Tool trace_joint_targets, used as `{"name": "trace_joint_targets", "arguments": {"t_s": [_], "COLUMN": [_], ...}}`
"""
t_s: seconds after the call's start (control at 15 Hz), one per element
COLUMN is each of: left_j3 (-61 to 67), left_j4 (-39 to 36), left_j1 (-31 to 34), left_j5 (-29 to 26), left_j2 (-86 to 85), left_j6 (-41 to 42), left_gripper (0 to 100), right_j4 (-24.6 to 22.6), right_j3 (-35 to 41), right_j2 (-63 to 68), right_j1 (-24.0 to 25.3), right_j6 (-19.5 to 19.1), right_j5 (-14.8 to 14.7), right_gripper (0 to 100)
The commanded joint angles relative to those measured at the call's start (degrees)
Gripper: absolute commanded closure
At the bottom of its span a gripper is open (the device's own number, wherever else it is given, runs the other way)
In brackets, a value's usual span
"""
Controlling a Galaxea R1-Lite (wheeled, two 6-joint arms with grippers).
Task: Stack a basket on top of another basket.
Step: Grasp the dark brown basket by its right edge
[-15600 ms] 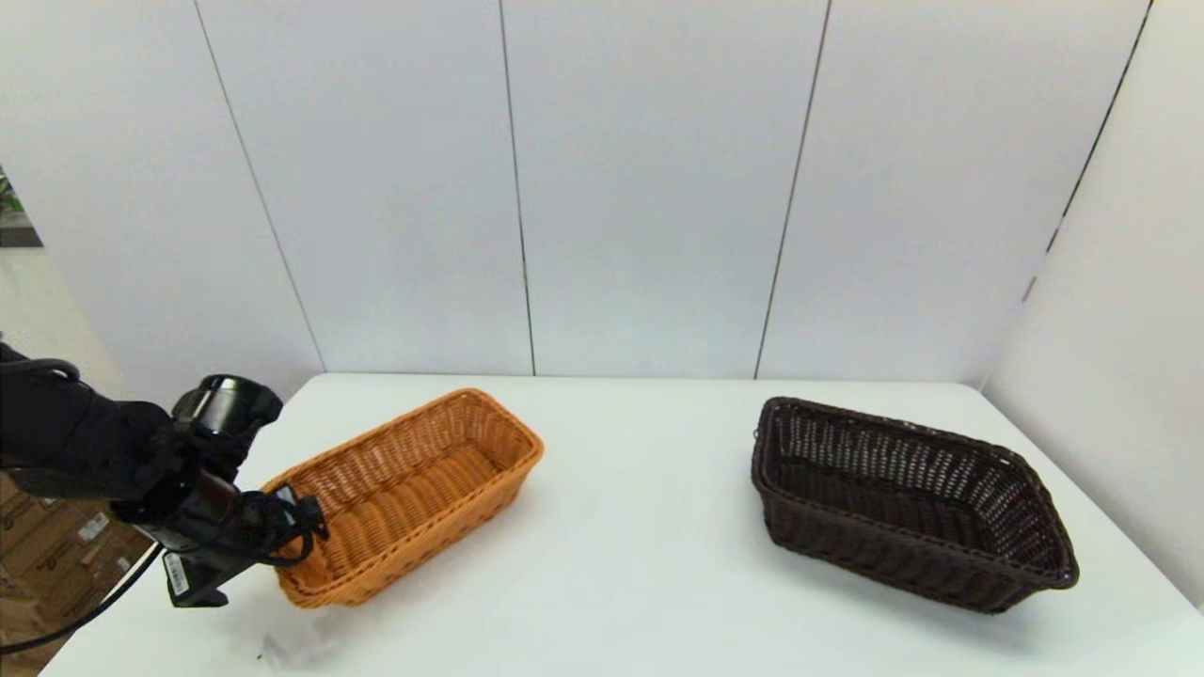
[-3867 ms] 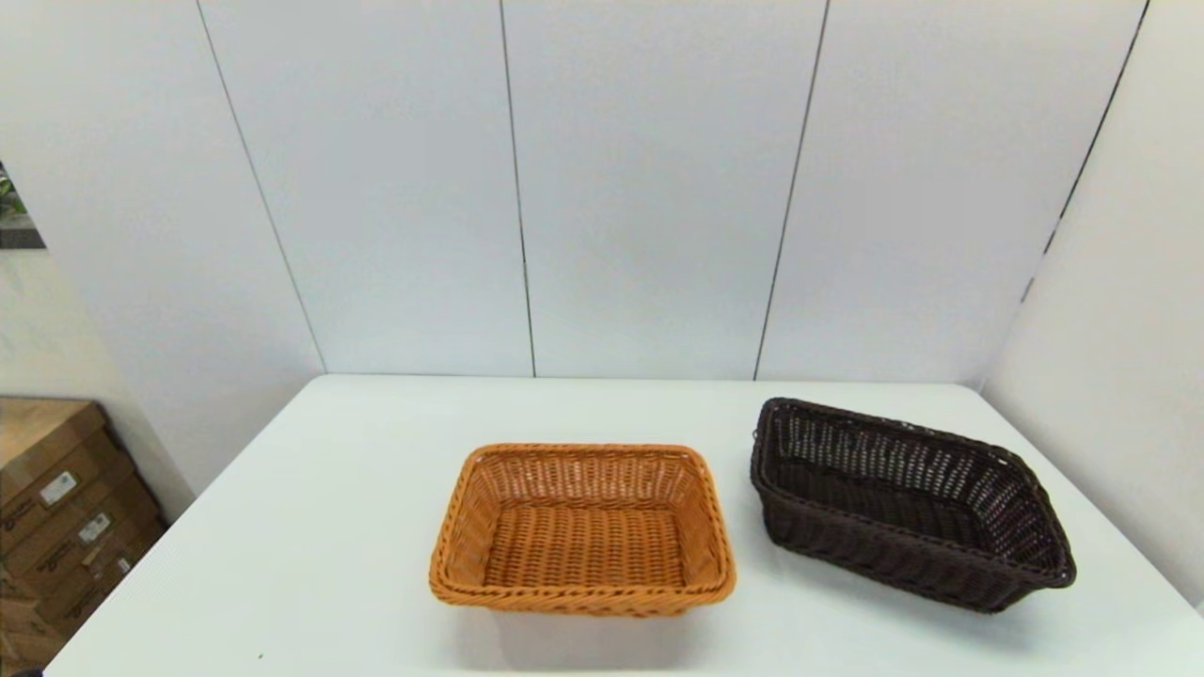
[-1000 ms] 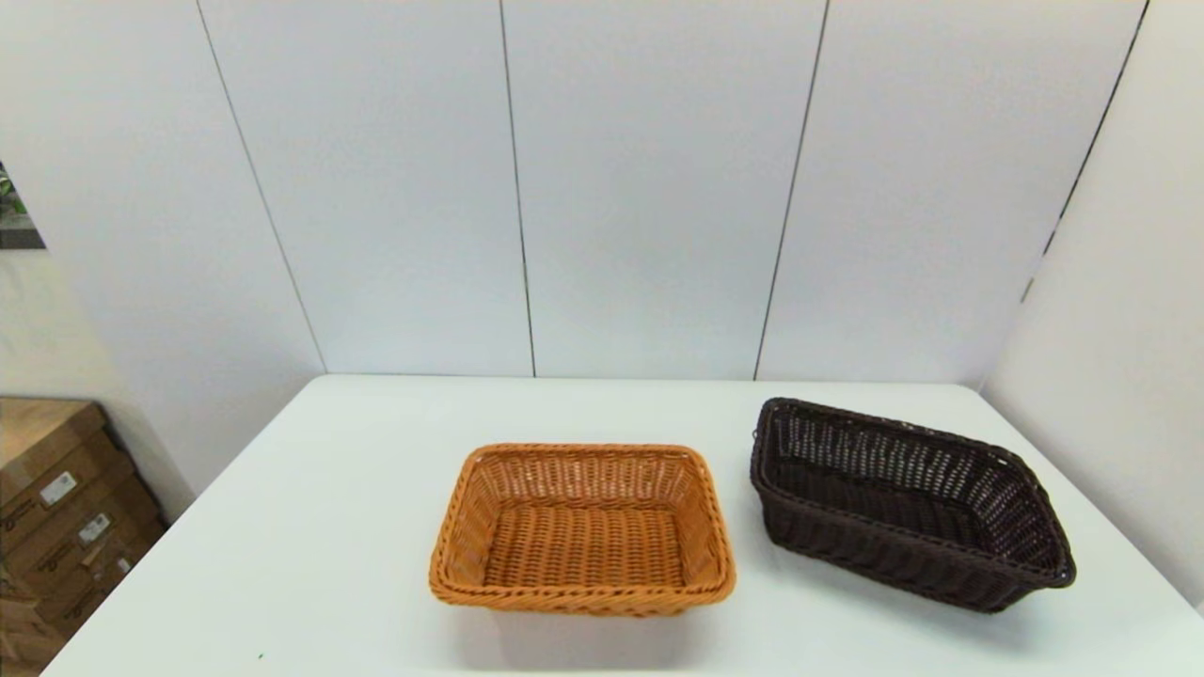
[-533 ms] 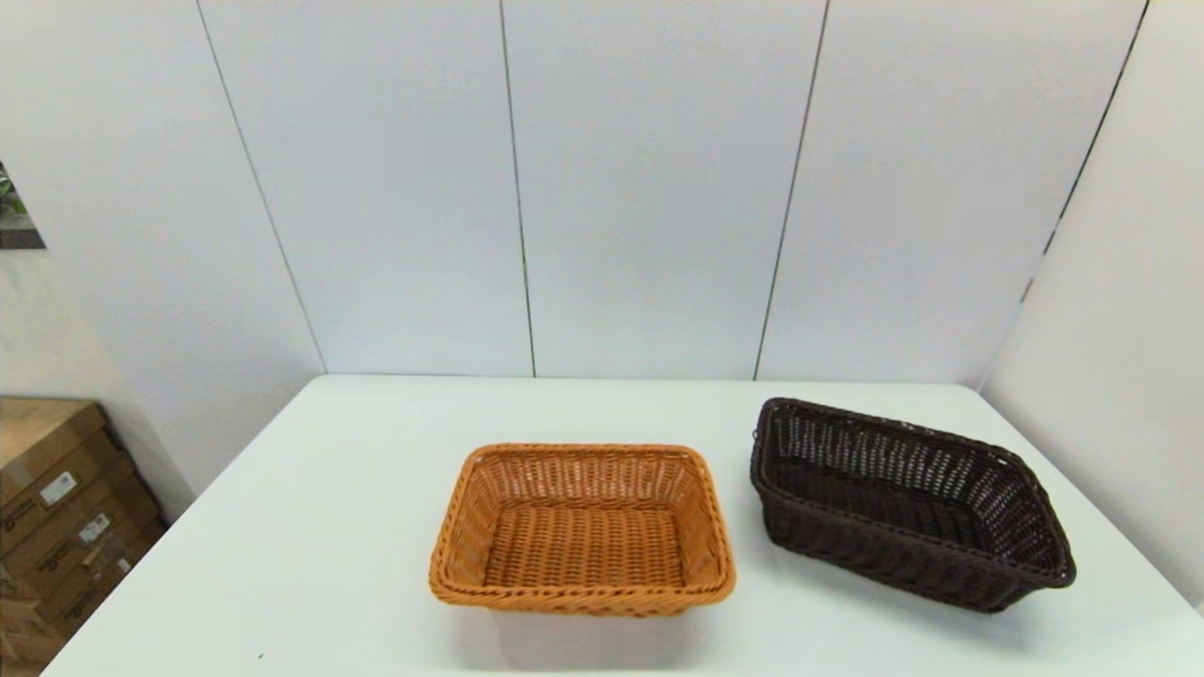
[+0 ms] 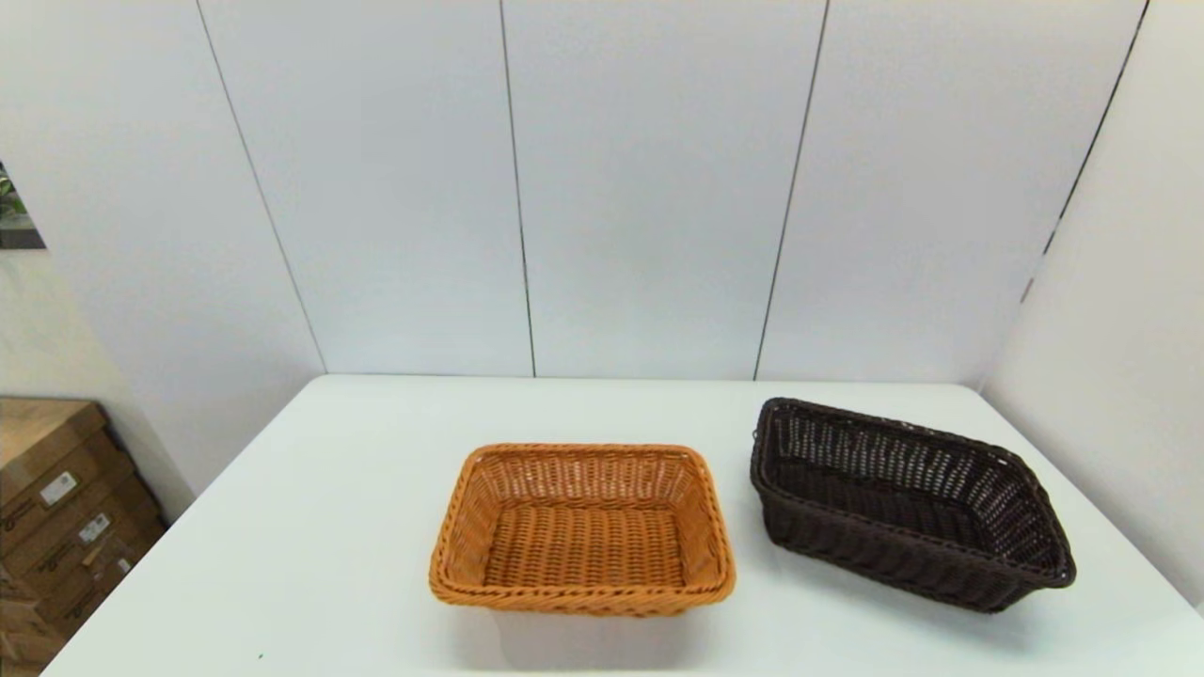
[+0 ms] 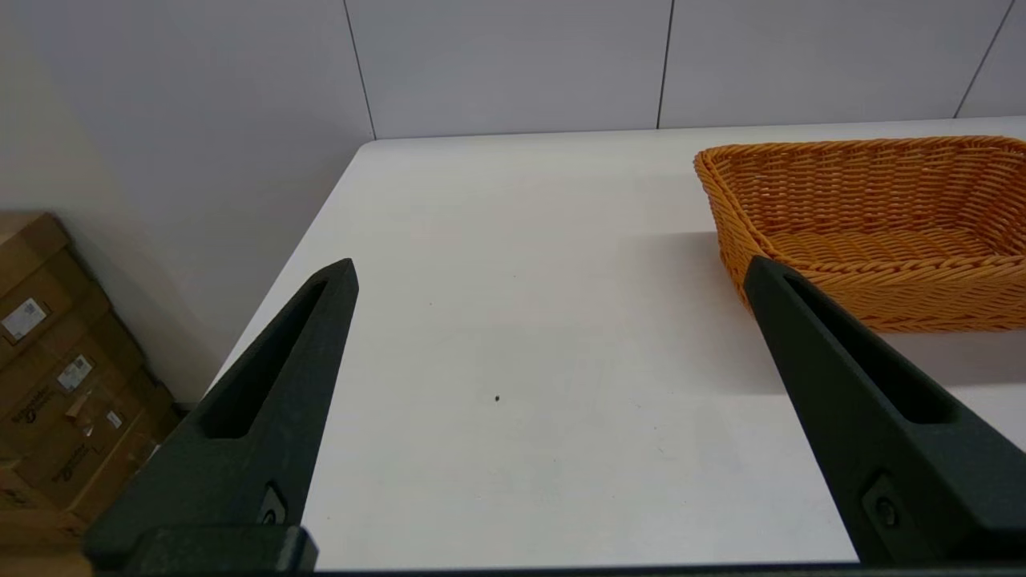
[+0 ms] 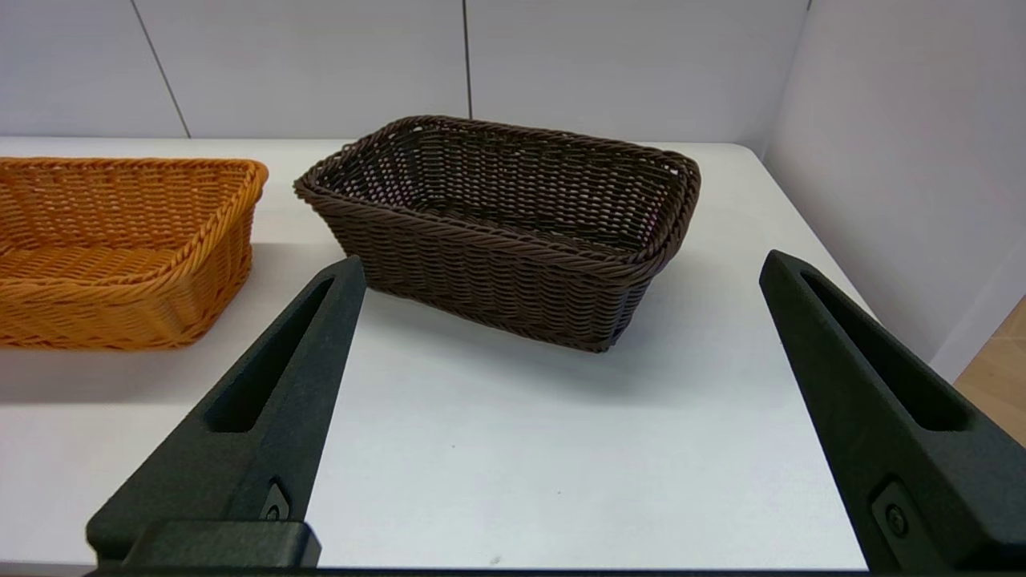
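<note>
Since fifteen seconds ago we note the orange basket (image 5: 582, 529) has moved from the desk's left edge to its near centre, and the left arm has left the head view. We find the dark brown basket (image 5: 908, 503) just right of it, apart, angled, both flat on the white desk (image 5: 329, 527). Left claw (image 6: 549, 272) and right claw (image 7: 561, 268) hover at the near edge, spread wide, holding nothing. Cardboard boxes (image 5: 56, 512) stand left.
</note>
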Motion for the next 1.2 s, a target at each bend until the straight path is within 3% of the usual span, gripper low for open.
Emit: {"name": "trace_joint_targets", "arguments": {"t_s": [0.07, 0.4, 0.8, 1.0, 1.2], "left_j3": [0.09, 0.09, 0.09, 0.09, 0.09], "left_j4": [0.00, 0.00, 0.00, 0.00, 0.00], "left_j1": [0.00, 0.00, 0.00, 0.00, 0.00], "left_j5": [0.02, 0.02, 0.02, 0.02, 0.02], "left_j2": [-0.04, -0.04, -0.04, -0.04, -0.04], "left_j6": [0.00, 0.00, 0.00, 0.00, 0.00], "left_gripper": [0, 0, 0, 0, 0], "right_j4": [0.02, -1.56, -1.83, 2.65, 7.14], "right_j3": [0.00, 0.00, -5.27, -10.55, -15.73], "right_j2": [0.07, 0.07, 0.07, 0.07, 0.07], "right_j1": [-0.02, -0.02, -0.02, -0.02, -0.02], "right_j6": [-0.33, -0.42, 0.20, 0.02, -0.33], "right_j5": [-0.01, -0.01, 0.42, 0.86, 3.33], "right_gripper": [0, 0, 0, 0, 0]}}
